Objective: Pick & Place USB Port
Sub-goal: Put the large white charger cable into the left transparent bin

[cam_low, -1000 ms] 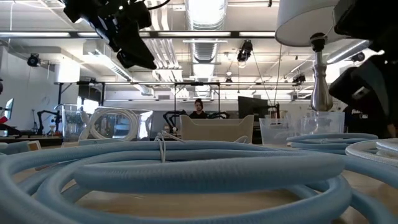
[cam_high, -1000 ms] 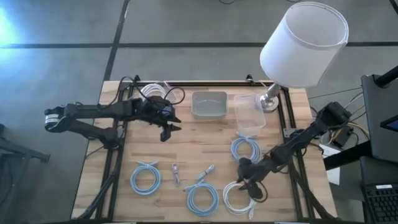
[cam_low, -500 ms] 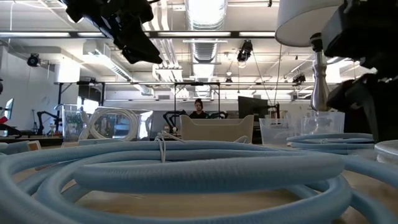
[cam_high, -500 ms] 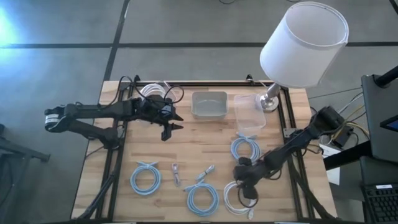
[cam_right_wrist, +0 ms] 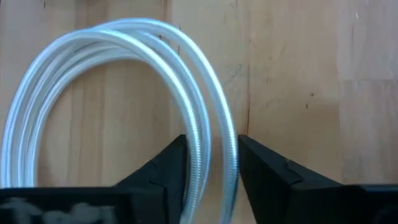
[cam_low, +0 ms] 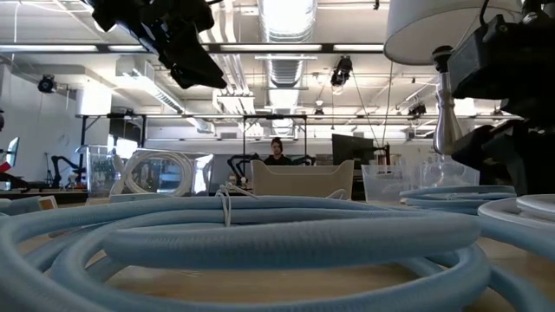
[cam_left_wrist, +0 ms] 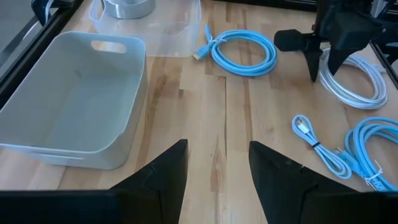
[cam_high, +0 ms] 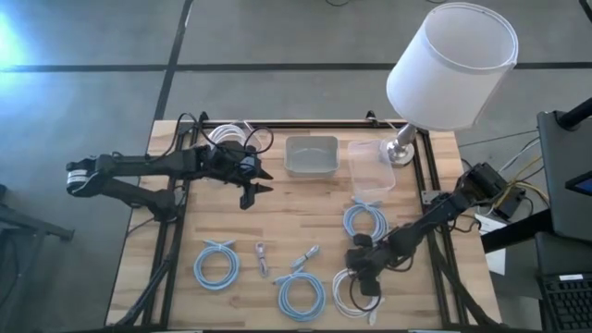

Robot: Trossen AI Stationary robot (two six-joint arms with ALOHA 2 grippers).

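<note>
Right gripper is down at the table's front right, its parted fingers straddling the strands of the coiled white cable, which lies flat on the wood with no readable markings. Left gripper hovers open and empty near the grey bin at the back.

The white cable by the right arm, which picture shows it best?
The right wrist view: the white cable fills it, its strands running between the right pincer fingers. The high view shows the whole coil small, partly under the arm. The left wrist view shows part. The low view shows only an edge.
</note>
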